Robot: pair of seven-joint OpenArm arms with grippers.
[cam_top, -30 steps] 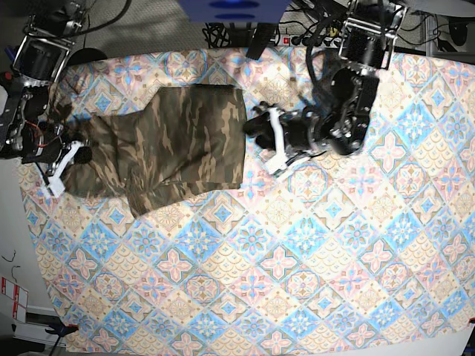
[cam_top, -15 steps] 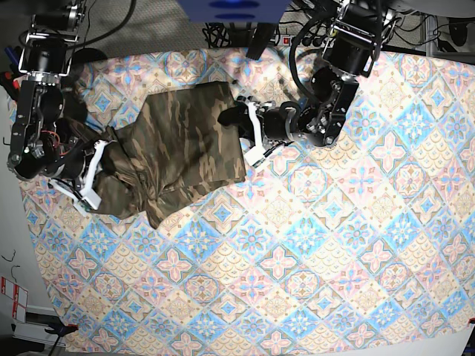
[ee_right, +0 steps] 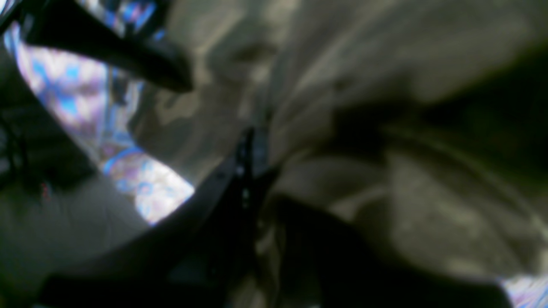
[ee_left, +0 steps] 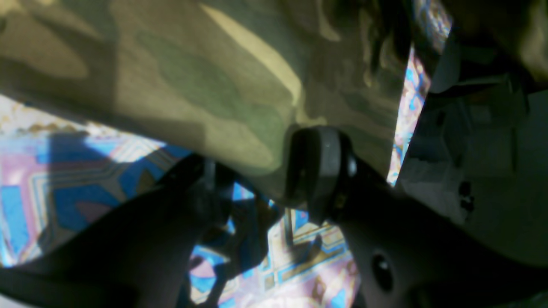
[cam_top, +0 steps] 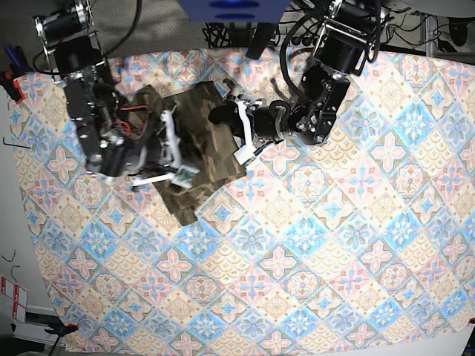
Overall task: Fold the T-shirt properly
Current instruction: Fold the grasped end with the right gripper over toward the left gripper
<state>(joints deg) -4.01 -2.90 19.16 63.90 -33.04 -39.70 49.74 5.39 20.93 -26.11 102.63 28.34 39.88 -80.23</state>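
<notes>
The camouflage T-shirt (cam_top: 204, 130) lies bunched at the back left of the patterned table. In the base view my right gripper (cam_top: 172, 159) hovers over the shirt's left half. It is shut on a fold of the T-shirt (ee_right: 385, 192), and the right wrist view shows cloth pinched at the right gripper (ee_right: 252, 145). My left gripper (cam_top: 239, 133) sits at the shirt's right edge with its white fingers apart. In the left wrist view the T-shirt (ee_left: 192, 85) hangs down over the left gripper (ee_left: 252, 171), beside one grey fingertip pad (ee_left: 319, 167).
A tablecloth (cam_top: 312, 267) patterned in blue, pink and tan covers the table. Cables and a power strip (cam_top: 245, 33) lie beyond the back edge. A blue object (cam_top: 234, 7) sits at the top. The cloth's left edge (cam_top: 26, 200) borders bare floor.
My right arm has swept to the right, dragging the shirt's left side up over its middle. My left gripper has moved left up to the shirt's right edge, with its jaws unchanged.
</notes>
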